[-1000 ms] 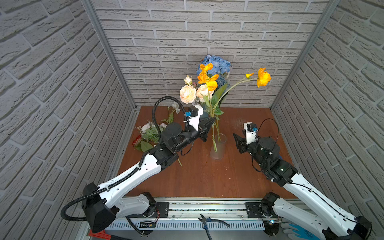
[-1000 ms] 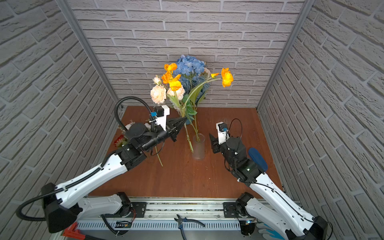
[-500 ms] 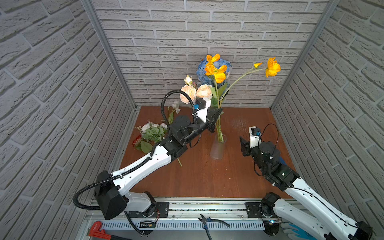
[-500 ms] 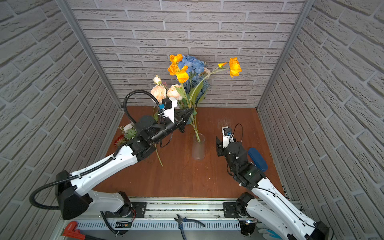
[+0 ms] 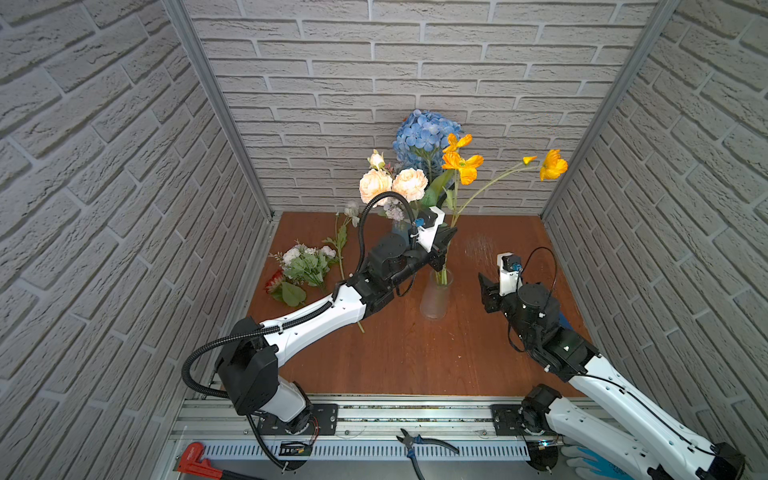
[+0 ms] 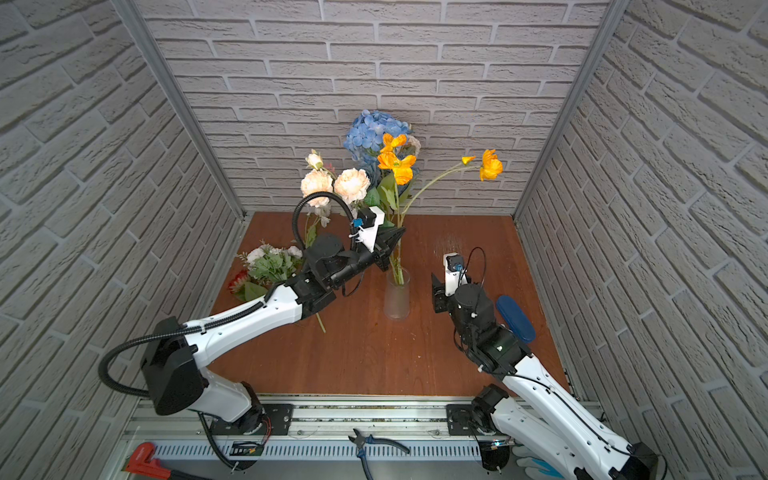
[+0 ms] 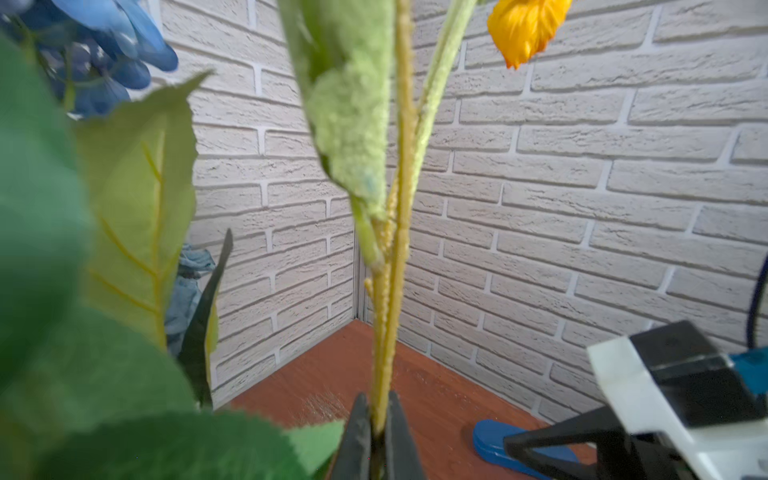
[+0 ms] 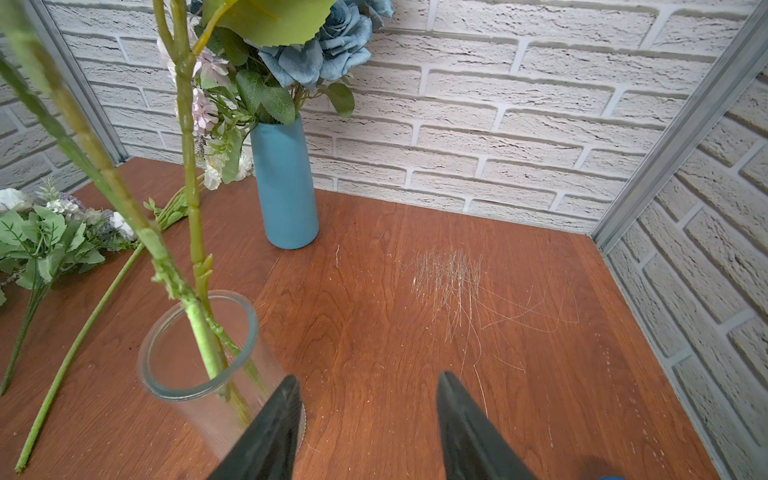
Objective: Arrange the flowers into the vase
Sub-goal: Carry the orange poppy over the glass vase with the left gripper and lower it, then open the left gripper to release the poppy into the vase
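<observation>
My left gripper (image 5: 445,248) (image 6: 392,246) (image 7: 379,415) is shut on the fuzzy green stem (image 7: 392,257) of the orange-yellow poppies (image 5: 462,164) (image 6: 397,163). It holds them just above the clear glass vase (image 5: 435,297) (image 6: 397,299) (image 8: 199,345), and the stem ends (image 8: 205,332) reach down inside it. My right gripper (image 5: 484,291) (image 6: 436,293) (image 8: 368,399) stands open and empty beside the vase, one finger close to the glass. Other flowers lie at the table's left: a white-and-green bunch (image 5: 307,264) (image 8: 45,237), a red-orange bloom (image 5: 275,282) and a single white stem (image 5: 345,235).
A blue vase (image 8: 284,187) at the back wall holds the blue hydrangea (image 5: 424,133), blue roses (image 8: 324,54) and peach blooms (image 5: 392,185). A blue case (image 6: 515,318) lies under my right arm. Pliers (image 5: 419,442) and a red wrench (image 5: 195,457) rest by the front rail.
My left gripper has carried the poppies up and to the right, then lowered them over the glass vase. My right gripper has shifted slightly and stays open.
</observation>
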Available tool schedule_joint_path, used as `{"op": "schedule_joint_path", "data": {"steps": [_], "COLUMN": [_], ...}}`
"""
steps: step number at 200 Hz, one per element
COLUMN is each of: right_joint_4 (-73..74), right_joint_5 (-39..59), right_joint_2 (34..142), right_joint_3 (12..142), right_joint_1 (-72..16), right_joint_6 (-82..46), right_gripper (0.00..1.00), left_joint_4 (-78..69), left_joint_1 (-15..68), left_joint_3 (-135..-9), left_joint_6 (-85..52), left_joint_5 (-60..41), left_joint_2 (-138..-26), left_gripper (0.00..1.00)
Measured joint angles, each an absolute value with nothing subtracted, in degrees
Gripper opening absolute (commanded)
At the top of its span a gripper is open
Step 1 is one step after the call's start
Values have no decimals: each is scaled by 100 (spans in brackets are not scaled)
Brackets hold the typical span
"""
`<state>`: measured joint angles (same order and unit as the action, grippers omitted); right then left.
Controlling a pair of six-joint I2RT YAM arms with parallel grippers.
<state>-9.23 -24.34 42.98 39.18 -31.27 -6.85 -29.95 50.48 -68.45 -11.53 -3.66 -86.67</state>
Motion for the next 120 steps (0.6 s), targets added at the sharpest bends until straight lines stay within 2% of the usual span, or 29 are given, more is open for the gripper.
{"op": "schedule_joint_path", "data": {"steps": [51,73,99,104,120], "right_joint_4": [-915,-915,-913,-910,-904], "right_joint_5": [-2412,-2410,-2392,-2390,-2388], "right_joint_2": [4324,4340,4346,4344,4344], "right_joint_3": [3918,3918,3918,3918,3918], "right_joint_1": [-3127,-3127,-3124,-3124,-3124], "right_joint_6": [-685,-694,-714,-714,-716], "right_gripper": [54,54,54,54,54], "left_joint_4": [-2860,-2825,-2779,-2768,-2714], "left_joint_1": [5323,5408,5426,5430,5441], "left_joint_3": [-6499,-6331,-6141,-6108,-6036], "left_joint_6": [-1004,-1011,-1074,-1098,-1170], "left_joint_5": [-167,-86,-10,1,40], "left_joint_2": [-8785,-8840,-8890,-8899,-8901], "left_gripper": [0,14,41,57,88]}}
